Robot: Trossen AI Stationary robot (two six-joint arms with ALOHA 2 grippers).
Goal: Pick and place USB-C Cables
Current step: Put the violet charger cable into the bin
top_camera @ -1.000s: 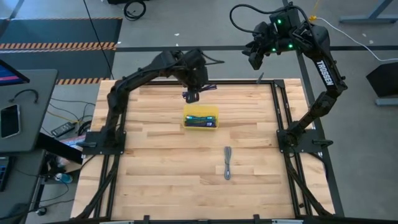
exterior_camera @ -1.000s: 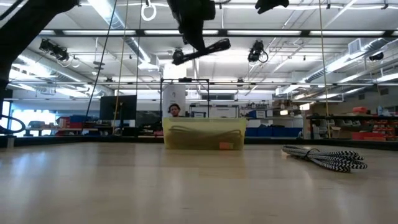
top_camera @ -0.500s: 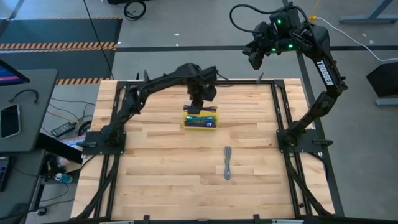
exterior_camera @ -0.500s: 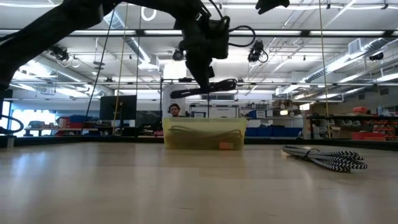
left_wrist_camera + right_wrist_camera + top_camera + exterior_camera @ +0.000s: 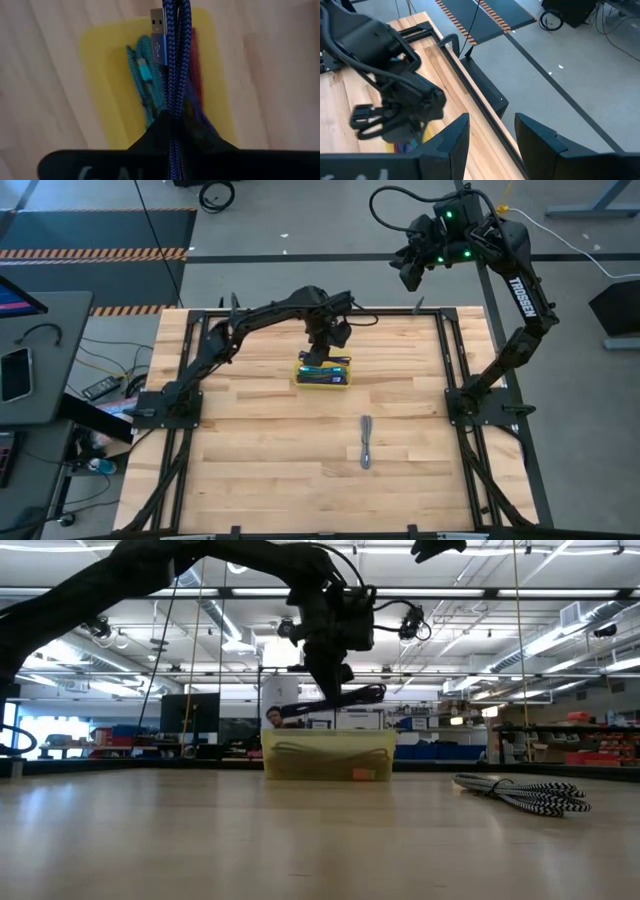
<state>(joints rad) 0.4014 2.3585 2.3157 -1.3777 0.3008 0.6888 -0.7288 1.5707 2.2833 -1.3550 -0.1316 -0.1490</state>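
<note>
A pale butcher-block table [image 5: 260,450] stands on a grey concrete floor [image 5: 300,280] crossed by dark mats edged with orange-and-black hazard tape [image 5: 95,253]. To one side sits a grey desk [image 5: 40,360] with a phone [image 5: 15,374] on it. Seen level across the table, the room is a large hall with rows of ceiling strip lights [image 5: 560,635], blue bins [image 5: 435,751] and shelving [image 5: 570,745].

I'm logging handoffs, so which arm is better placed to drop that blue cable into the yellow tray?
Left. The left gripper is shut on the blue cable directly above the yellow tray; the right gripper is raised beyond the table's far edge.
</note>
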